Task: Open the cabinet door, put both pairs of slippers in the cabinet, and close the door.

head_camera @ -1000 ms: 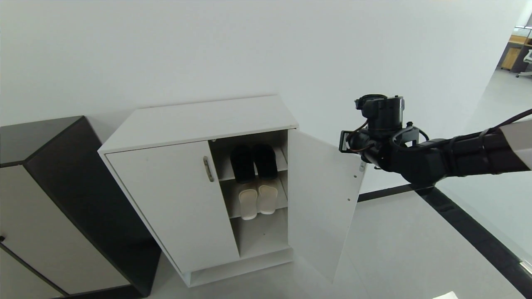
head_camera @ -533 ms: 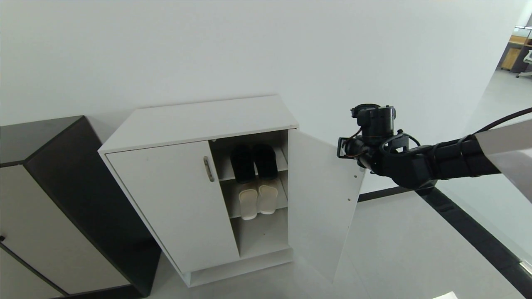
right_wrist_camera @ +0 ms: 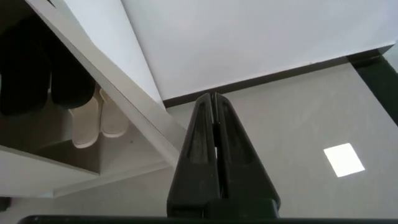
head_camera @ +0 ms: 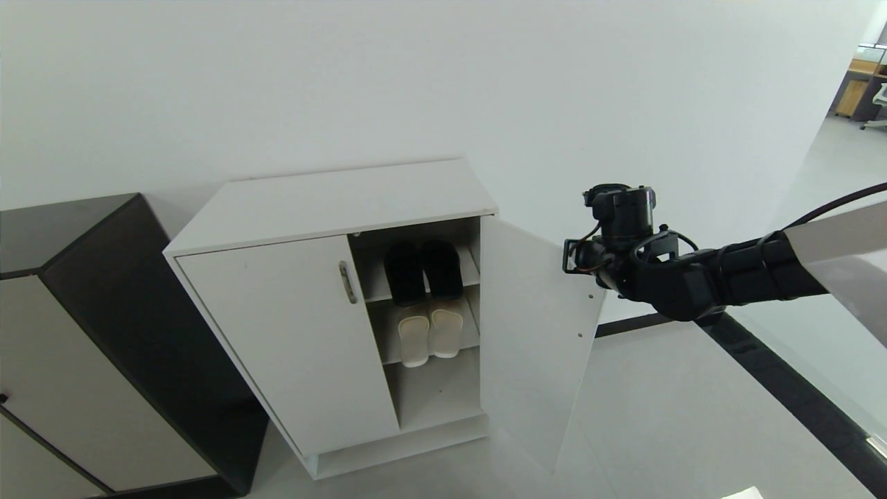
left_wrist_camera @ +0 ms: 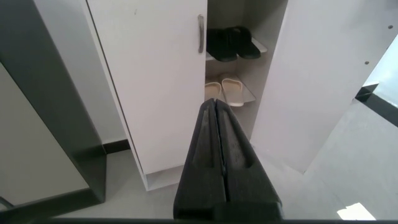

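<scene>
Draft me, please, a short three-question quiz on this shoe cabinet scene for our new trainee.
1. True or false: both doors of the cabinet stand open.
2. Which pair lies higher inside?
A. the black slippers
B. the cream slippers
C. both lie on the same shelf
3. In one word, is the right gripper, beside the edge of the open door, open or shut?

Key
1. False: the right door is open and the left door is closed.
2. A
3. Shut
</scene>
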You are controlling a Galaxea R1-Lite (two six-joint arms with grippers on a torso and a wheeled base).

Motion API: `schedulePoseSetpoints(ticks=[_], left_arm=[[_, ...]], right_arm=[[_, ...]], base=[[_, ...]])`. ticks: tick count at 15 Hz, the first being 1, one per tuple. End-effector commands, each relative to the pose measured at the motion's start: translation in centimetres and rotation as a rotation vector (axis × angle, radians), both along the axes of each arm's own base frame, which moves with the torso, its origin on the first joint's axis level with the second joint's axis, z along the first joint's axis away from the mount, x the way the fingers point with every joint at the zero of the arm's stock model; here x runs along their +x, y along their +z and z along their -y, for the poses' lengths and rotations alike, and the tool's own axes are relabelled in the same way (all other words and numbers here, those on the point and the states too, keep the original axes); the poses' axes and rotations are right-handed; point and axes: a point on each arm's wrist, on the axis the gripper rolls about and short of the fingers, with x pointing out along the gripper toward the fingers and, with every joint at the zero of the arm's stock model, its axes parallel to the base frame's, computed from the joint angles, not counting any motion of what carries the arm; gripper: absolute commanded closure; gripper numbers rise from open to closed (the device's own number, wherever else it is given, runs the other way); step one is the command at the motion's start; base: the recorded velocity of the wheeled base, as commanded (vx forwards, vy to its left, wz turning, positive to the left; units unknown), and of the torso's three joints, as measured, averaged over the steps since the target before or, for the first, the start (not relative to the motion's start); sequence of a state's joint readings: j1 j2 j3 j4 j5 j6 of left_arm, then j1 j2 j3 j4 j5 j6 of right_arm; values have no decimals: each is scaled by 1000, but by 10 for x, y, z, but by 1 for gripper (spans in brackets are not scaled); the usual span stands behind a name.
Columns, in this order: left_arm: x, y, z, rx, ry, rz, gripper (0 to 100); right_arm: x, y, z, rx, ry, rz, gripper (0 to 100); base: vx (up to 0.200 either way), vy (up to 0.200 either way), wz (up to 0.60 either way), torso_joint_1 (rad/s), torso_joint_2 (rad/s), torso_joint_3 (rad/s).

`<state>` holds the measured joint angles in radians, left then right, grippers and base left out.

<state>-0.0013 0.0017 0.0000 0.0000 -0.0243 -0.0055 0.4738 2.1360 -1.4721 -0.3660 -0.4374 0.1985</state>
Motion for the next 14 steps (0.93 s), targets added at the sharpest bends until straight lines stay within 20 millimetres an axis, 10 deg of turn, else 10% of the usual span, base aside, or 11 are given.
schedulePoseSetpoints(ticks=[1, 7, 14], left_arm=[[0, 0, 0, -1, -1, 0, 100], [0, 0, 0, -1, -1, -1, 100], [0, 0, 0, -1, -1, -1, 100]], right_arm=[[-12, 7, -2, -4, 17, -7, 100], [-79, 12, -47, -15, 184, -47, 100], [-94, 7, -48, -46, 236, 9, 100]], base=[[0, 0, 0, 0, 0, 0], [0, 0, 0, 0, 0, 0], [0, 0, 0, 0, 0, 0]])
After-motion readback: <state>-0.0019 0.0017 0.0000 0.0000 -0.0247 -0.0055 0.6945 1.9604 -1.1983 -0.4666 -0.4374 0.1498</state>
